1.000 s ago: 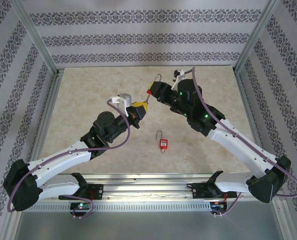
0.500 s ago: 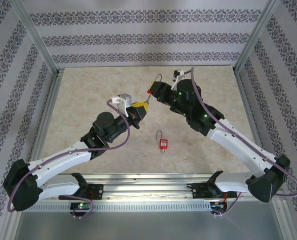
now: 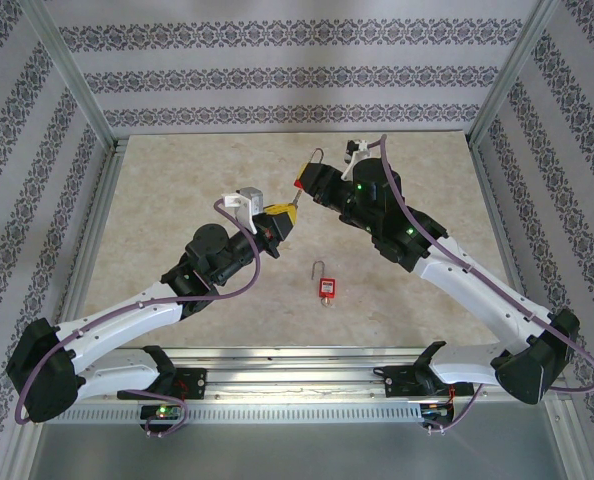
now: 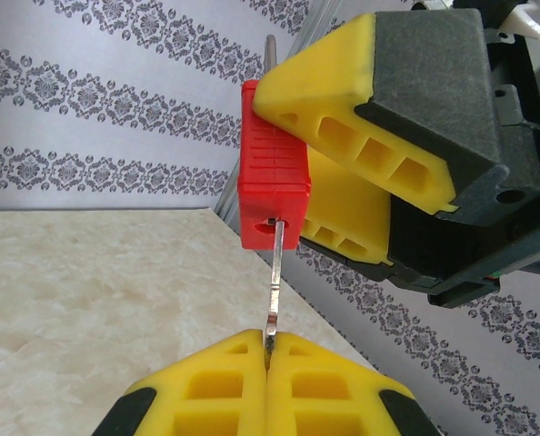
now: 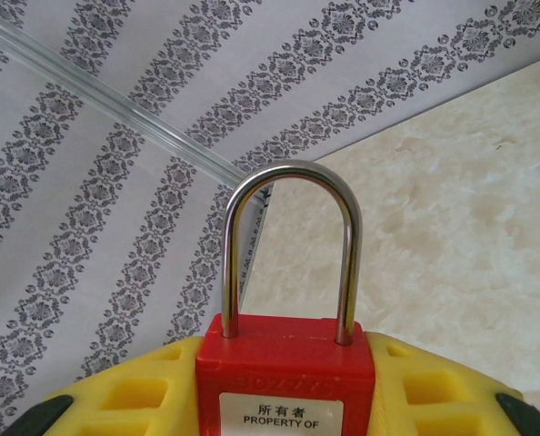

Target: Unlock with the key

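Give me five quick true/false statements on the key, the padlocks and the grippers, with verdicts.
1. The left gripper is shut on the key. True.
2. The key is well clear of the held padlock. False: its blade goes into the bottom end of the red body.
3. The held padlock's shackle has popped open. False: both legs sit in the body in the right wrist view.
4. A second padlock lies on the table. True.
5. The held padlock rests on the table with nothing gripping it. False: the right gripper holds it up off the table.
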### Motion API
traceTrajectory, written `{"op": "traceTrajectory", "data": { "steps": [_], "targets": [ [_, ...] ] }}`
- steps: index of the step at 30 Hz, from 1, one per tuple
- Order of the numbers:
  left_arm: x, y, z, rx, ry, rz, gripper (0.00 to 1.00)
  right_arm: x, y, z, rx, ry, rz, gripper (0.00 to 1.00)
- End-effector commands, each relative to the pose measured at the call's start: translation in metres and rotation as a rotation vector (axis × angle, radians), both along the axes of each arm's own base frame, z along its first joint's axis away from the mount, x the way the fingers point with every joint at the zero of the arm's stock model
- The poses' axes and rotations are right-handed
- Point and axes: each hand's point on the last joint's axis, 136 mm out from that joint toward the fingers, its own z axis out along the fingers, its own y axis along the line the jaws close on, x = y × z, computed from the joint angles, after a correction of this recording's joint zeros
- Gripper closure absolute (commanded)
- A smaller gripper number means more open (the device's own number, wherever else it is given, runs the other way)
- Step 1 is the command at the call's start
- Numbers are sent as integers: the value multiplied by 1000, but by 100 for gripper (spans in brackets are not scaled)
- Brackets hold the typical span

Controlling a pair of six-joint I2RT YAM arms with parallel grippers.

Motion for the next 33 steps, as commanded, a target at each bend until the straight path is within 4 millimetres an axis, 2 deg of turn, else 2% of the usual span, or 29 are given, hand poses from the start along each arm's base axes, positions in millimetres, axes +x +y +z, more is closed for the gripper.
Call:
{"op": "traceTrajectory", "data": {
  "steps": [1,8,20,33],
  "targets": [
    [3,0,9,-14,-16,0,100,-4,7,13,28,-40,24,92],
    [5,0,5,-4,-11,11,100,-5,7,15,33,-44,25,92],
    [3,9,21,-11,-60,35,100,-8,12,13,37,-39,51,92],
    [8,12,23,43,-67,64,100,-11,16,-1,23,-15,69,94]
  ]
}}
